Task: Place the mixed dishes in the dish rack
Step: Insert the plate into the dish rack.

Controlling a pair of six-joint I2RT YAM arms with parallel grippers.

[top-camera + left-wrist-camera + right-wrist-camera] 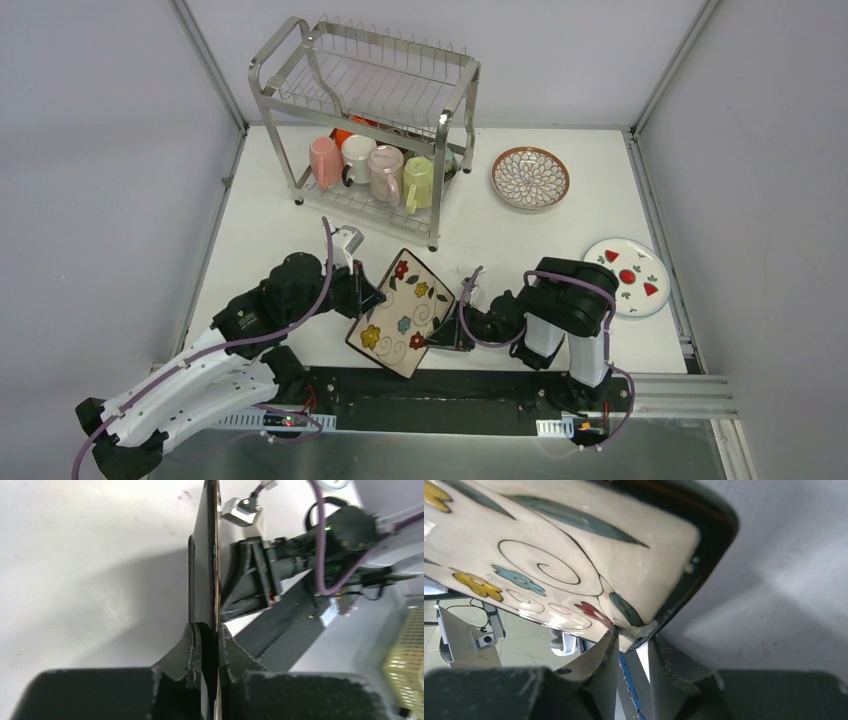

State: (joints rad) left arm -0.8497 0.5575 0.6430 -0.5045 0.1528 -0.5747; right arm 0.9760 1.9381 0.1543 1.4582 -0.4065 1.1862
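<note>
The square floral cream plate [400,310] hangs tilted above the table's near edge, held between both grippers. My left gripper [372,297] is shut on its left rim; in the left wrist view the dark plate edge [205,555] runs up from between the fingers of that gripper [216,635]. My right gripper [435,340] pinches the plate's near right corner, and the right wrist view shows the painted face [564,555] above the gripper [631,640]. The dish rack [350,118] stands at the back with several mugs [385,170] on its lower tier.
A brown-rimmed petal-pattern plate [530,178] lies flat right of the rack. A white red-marked plate [630,275] lies near the table's right edge. An orange bowl [345,130] shows behind the mugs. Walls close in on three sides.
</note>
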